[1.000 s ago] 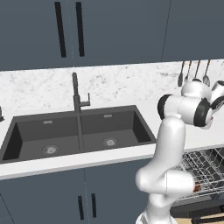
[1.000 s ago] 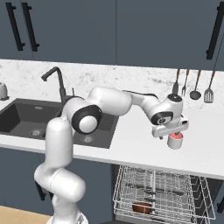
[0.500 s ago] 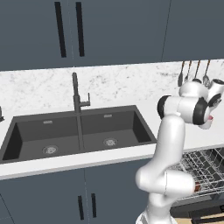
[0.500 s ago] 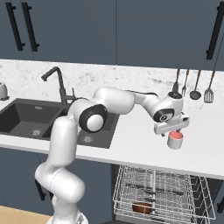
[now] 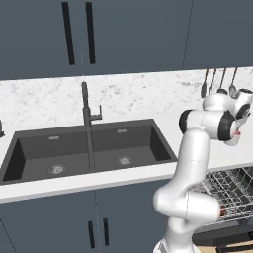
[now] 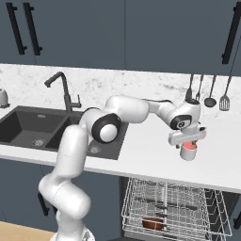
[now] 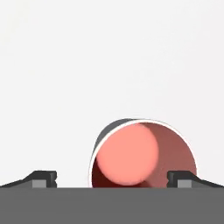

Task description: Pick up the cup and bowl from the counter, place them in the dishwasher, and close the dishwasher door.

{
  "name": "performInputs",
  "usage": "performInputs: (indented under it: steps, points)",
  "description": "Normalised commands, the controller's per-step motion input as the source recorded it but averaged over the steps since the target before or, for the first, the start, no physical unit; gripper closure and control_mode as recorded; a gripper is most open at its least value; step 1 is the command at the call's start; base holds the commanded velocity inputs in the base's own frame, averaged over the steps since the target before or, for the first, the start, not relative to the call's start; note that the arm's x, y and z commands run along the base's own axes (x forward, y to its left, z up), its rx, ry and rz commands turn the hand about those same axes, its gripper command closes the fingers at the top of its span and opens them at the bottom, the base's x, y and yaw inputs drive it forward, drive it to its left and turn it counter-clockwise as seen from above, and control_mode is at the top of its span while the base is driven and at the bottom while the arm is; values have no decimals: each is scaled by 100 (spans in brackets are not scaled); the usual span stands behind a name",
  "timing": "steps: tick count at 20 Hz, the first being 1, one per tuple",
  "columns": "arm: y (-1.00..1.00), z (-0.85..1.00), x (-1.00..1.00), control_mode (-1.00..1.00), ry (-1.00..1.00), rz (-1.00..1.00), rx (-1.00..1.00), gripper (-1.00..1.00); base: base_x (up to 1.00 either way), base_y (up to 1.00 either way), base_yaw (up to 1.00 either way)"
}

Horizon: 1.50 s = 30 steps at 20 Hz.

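- Left base view: your arm is shifting slightly rightward since a second ago, wrist over the bench [image 5: 148, 173] near its right end.
- Right base view: your tool [image 6: 187, 144] is shifting rightward just above the cup [image 6: 188, 150], near the bench's front edge, above the dishwasher [image 6: 169, 207] rack.
- Hand view: jaws are standing apart, one left of the cup [image 7: 142, 155], the other over its opening; closing looks next.

bare counter [image 6: 155, 157] around cup [image 6: 188, 151] (utensils [image 6: 209, 92] behind)
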Motion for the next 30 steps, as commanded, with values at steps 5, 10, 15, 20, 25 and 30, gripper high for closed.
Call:
performInputs:
  steps: [5,10,15,20,25,30]
  points:
    - [5,-26,-52,-100,0,0,0,-100,0,0,0]
    - [34,-41,-15,-100,0,0,-1,-100,0,0,0]
    - [60,-36,0,-100,0,2,-1,-100,0,0,0]
    - [44,-20,0,-100,0,5,0,100,0,0,0]
    - [7,-2,1,-100,0,4,0,100,0,0,0]
    - [0,0,11,-100,-1,0,0,100,0,0,0]
